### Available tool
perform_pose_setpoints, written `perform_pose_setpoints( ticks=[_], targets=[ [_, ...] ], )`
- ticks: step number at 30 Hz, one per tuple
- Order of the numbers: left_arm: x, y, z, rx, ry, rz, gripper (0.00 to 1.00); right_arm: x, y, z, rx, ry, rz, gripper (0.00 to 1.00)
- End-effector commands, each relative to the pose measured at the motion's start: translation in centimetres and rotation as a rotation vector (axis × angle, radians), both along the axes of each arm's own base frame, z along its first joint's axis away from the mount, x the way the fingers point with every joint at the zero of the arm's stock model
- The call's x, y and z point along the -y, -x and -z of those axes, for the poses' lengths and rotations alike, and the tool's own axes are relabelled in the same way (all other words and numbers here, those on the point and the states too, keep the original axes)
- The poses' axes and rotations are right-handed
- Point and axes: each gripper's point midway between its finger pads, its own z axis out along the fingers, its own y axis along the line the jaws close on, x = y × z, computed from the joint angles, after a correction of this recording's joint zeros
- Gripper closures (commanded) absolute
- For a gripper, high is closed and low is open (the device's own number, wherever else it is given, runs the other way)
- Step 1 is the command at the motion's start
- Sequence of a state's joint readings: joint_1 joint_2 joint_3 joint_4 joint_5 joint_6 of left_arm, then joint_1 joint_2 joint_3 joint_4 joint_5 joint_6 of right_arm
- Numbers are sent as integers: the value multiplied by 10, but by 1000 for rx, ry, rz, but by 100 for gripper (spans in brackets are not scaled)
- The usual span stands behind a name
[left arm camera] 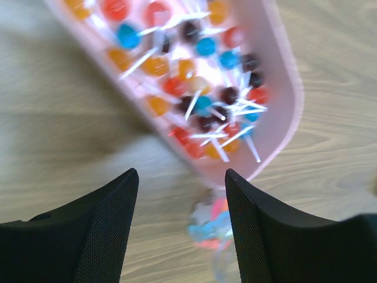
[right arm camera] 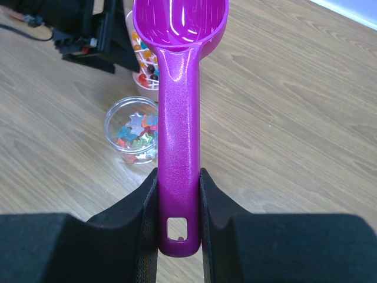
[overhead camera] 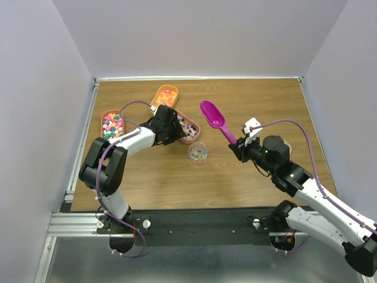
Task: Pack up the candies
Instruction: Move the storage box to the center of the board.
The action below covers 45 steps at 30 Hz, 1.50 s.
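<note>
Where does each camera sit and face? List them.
Top external: above and behind, facing down at the table; left arm and right arm show.
Left wrist: looks down past the open left end effector at a pink tray.
Right wrist: looks along the scoop clamped in the right end effector.
Shared: all show the cup of candies.

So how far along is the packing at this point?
Early. Done: a few candies lie in the cup. In hand: the right fingers grip the scoop, its bowl empty; the left fingers hang open by the lollipop tray. Left: the far-left tray is full of candies, and the cup looks far from full.
</note>
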State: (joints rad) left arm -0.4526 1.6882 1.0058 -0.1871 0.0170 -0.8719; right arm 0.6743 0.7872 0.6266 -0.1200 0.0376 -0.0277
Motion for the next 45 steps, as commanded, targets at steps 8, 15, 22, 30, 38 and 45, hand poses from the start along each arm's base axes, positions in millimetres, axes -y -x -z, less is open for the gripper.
perform_pose_setpoints(
  ticks=[8,15,22,30,38,45],
  targets=[
    [20,-58,-53,173,-36,34,33,-4,-2,-2,23,-7,-8,99],
    [-70,-70,-69,198,-383,-6,37,-6,-2,2,11,-1,-22,99],
    [-90,-93,-35,121,-433,133,43,-8,-1,2,10,1,-39,99],
    [-79,-110,-19,84,-419,216,50,-7,-1,3,12,6,-34,99],
    [-70,-119,-5,67,-383,229,51,-8,-2,6,6,11,-34,99],
    [-65,-128,7,56,-367,222,56,-8,-2,6,7,12,-34,99]
  ],
)
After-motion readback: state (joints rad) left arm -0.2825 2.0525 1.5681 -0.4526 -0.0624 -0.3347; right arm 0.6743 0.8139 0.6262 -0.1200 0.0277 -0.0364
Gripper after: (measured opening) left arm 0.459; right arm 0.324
